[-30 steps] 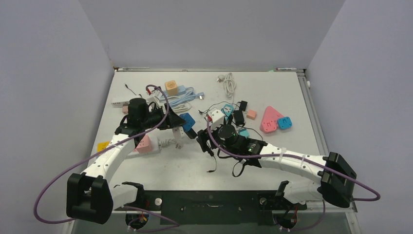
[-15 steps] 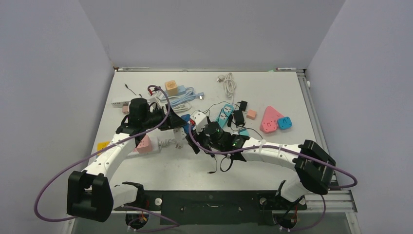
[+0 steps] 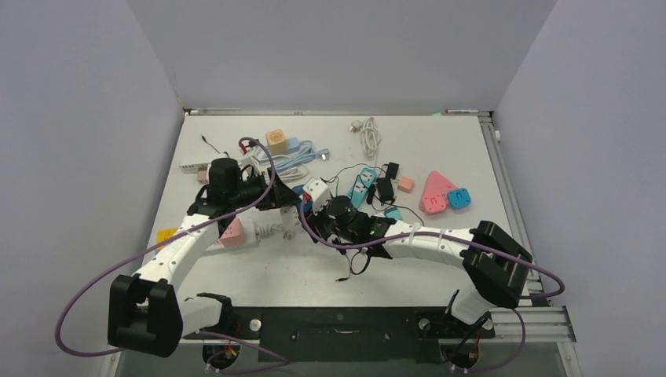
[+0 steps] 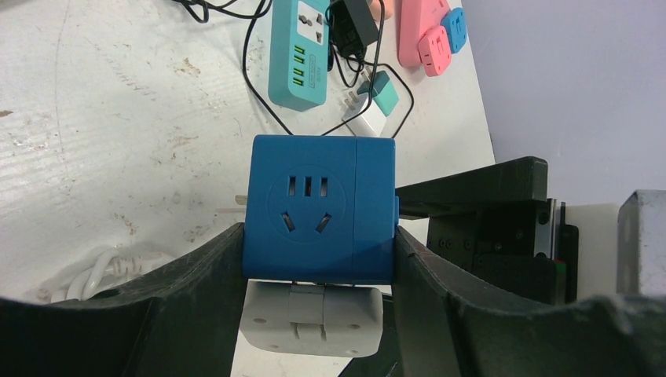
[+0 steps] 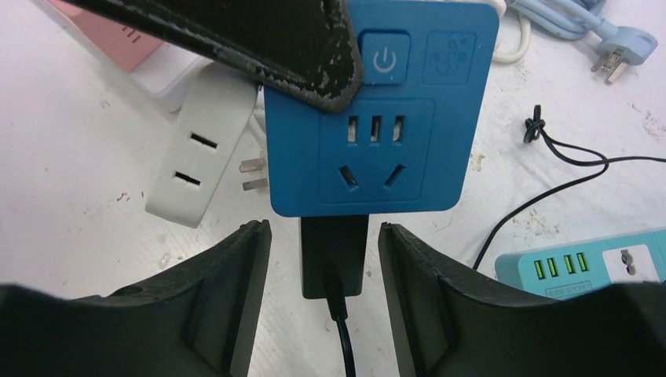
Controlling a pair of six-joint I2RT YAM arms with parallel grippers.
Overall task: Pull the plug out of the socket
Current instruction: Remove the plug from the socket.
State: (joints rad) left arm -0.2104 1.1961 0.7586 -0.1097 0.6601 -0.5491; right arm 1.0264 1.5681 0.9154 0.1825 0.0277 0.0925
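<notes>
Change noted: the right arm [image 3: 424, 239] has shifted a little to the left in the top view. The right gripper [image 5: 322, 232] now sits right at the blue plastic cube socket [image 5: 381, 110], no longer apart from it. Its jaws have been narrowing but are not closed. In the right wrist view the fingers flank the black rectangular plug [image 5: 334, 255], with a strip of table showing on each side, wider on the left. Nothing is gripped yet.

Left gripper [image 4: 318, 232]: roughly half spread and clamped on two opposite side faces of the cube, just left of centre in the top view.

Task's thing: the plug is seated in the cube's lower face in the right wrist view. Its thin black cable [image 5: 343, 338] runs off the bottom edge.

Reading: the approach looks finished and the closing is under way. The pull has not begun. The left hold should act as the brace.

Count, near to far:
- Two arms and two grippers.
- One blue cube with one black plug in it.
- One white two-slot adapter [image 5: 196, 157] just beside the cube.
- One pink block [image 3: 232, 232] by the left arm.
- One teal power strip [image 4: 302, 51].
- One pink triangular strip [image 3: 436, 192], with one small blue block [image 3: 459, 198] touching it.
- One orange cube [image 3: 276, 140].
- One white coiled cable [image 3: 369, 129], upper centre.
</notes>
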